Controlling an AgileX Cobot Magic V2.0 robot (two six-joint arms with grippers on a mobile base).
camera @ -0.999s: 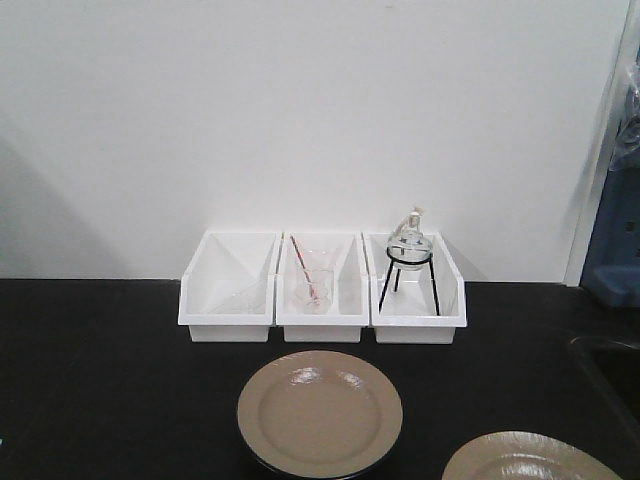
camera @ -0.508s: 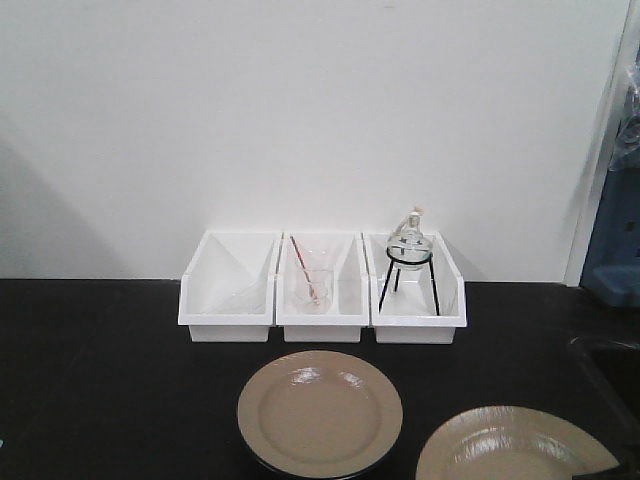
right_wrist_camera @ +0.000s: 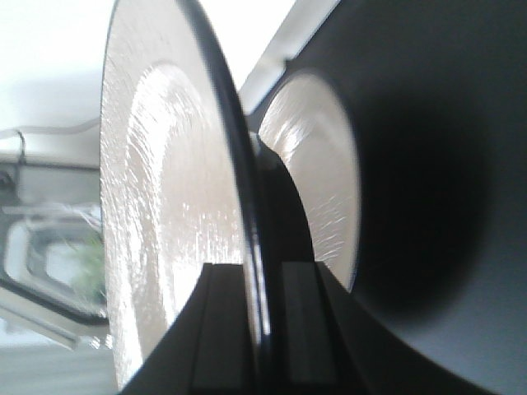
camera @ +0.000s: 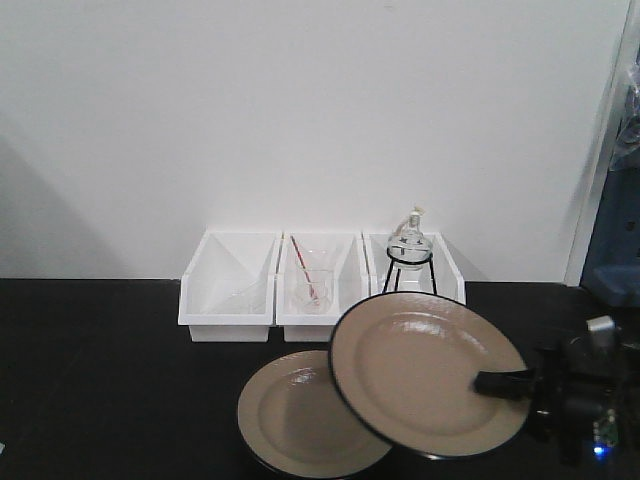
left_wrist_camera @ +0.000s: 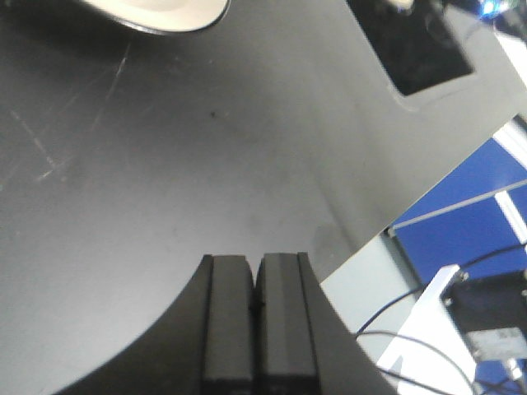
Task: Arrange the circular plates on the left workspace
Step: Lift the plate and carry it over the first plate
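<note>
A beige plate with a black rim (camera: pixel 290 415) lies flat on the black countertop (camera: pixel 100 380) in front of the white bins. My right gripper (camera: pixel 505 383) is shut on the right rim of the second plate (camera: pixel 425 372). It holds that plate tilted in the air, overlapping the right part of the lying plate. In the right wrist view the gripper (right_wrist_camera: pixel 262 267) clamps the rim of the held plate (right_wrist_camera: pixel 165 206), with the lying plate (right_wrist_camera: pixel 317 181) beyond. My left gripper (left_wrist_camera: pixel 256 271) is shut and empty, well above bare countertop (left_wrist_camera: pixel 165 164); a plate edge (left_wrist_camera: pixel 156 12) shows at the top.
Three white bins stand in a row against the wall: an empty-looking left one (camera: pixel 228 290), a middle one (camera: pixel 310 290) with a glass and a red rod, a right one (camera: pixel 415 262) with a flask on a black stand. A recessed sink basin (left_wrist_camera: pixel 428 49) lies right.
The second plate has risen from the lower right edge and moved left, held tilted by my right gripper, which has come into view. It now overlaps the lying plate and hides the right bin's front.
</note>
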